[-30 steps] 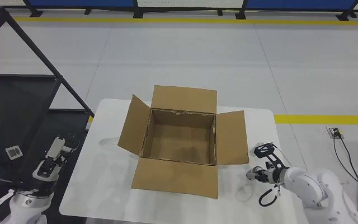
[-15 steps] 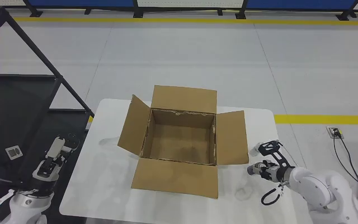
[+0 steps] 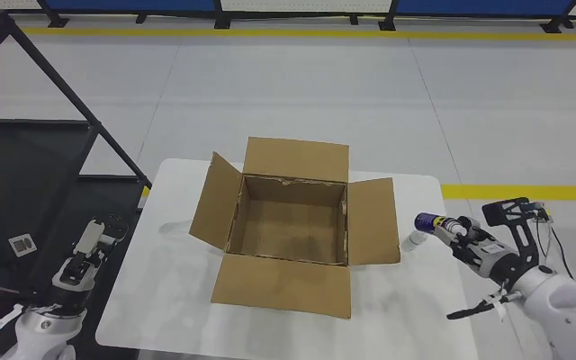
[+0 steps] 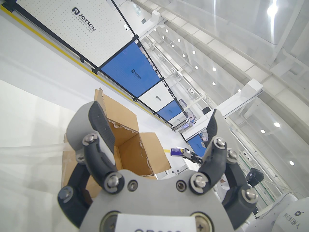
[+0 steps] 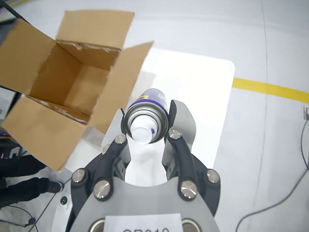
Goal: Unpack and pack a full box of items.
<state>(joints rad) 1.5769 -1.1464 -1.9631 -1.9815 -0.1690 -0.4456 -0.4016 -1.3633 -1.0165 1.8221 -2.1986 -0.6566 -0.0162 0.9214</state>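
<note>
Right tool (image 5: 147,112) around can (image 3: 430,222) near box (image 3: 295,191)

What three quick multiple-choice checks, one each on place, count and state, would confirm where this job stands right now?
1. Where is the spray can?
A. In the right gripper, beside the box
B. Inside the box
C. On the floor

2. How many of the box's flaps are folded open?
A. Two
B. Three
C. Four

3. What state is the left gripper in?
A. Shut on a flap
B. Open and empty
C. Shut on the can

Answers:
1 A: the right wrist view shows its jaws clamped on the can, off the box's side.
2 C: the top view shows all four spread outward.
3 B: its own wrist view shows the jaws apart with nothing between them.
</note>
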